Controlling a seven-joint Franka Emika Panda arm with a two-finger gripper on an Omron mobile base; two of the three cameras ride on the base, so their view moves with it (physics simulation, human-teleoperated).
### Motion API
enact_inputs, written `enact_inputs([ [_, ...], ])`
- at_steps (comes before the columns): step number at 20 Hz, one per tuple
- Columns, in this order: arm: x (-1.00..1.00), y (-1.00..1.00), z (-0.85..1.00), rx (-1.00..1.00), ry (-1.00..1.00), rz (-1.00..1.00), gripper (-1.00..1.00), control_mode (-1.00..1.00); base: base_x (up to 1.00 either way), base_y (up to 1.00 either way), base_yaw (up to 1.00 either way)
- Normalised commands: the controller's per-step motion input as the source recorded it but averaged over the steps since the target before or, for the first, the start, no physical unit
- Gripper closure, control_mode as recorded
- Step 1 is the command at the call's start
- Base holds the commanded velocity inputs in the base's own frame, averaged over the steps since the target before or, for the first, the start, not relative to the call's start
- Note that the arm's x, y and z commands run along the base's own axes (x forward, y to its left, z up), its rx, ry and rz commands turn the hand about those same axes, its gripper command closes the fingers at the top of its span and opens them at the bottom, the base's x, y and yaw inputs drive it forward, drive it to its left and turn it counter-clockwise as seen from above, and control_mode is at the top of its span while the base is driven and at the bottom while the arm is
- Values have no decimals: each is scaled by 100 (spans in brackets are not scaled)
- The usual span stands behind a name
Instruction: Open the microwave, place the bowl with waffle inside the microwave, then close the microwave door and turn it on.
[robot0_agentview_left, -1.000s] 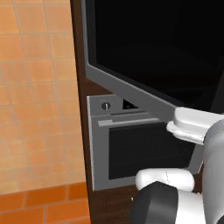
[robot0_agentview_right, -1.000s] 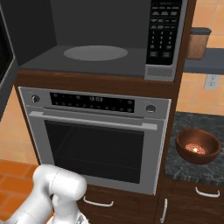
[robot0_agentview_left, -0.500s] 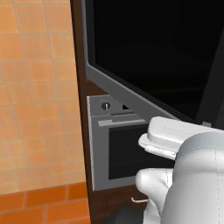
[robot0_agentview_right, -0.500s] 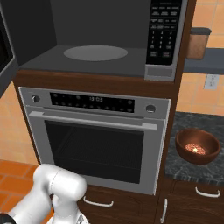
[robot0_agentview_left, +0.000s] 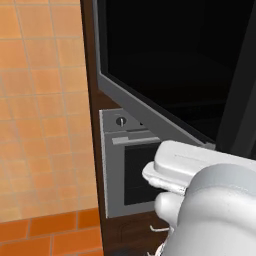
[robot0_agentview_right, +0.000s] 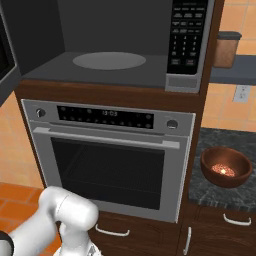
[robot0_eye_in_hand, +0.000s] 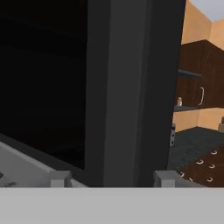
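Step in hand: opening is done, by my reading; the microwave door stands swung out to the left and the microwave cavity is bare, its turntable showing.
Pincer: in the hand view the gripper shows two fingertips set apart on either side of the door's edge, at about 6 o'clock; nothing sits between them that I would call held (the gap looks wide, though the tips barely show).
Bowl: the bowl rests on the dark counter at about 4 o'clock from the cavity, right of the oven, something pale inside it.
Next move: back the hand off the door, swing right and down to the bowl, grasp its rim.
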Motion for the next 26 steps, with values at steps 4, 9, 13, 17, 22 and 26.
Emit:
enact_inputs([
  [4,-81,9,30,0,5,-3,-100,-100,0,0,0],
  [9,-59,-18,0,2,13,7,-100,-100,0,0,0],
  [13,-47,-74,-12,22,0,42,-100,-100,0,0,0],
  [17,0,-65,-8,57,-1,50,-100,-100,0,0,0],
  [22,5,-69,-5,58,9,44,-100,-100,0,0,0],
  [26,35,-46,0,60,29,42,-100,-100,0,0,0],
])
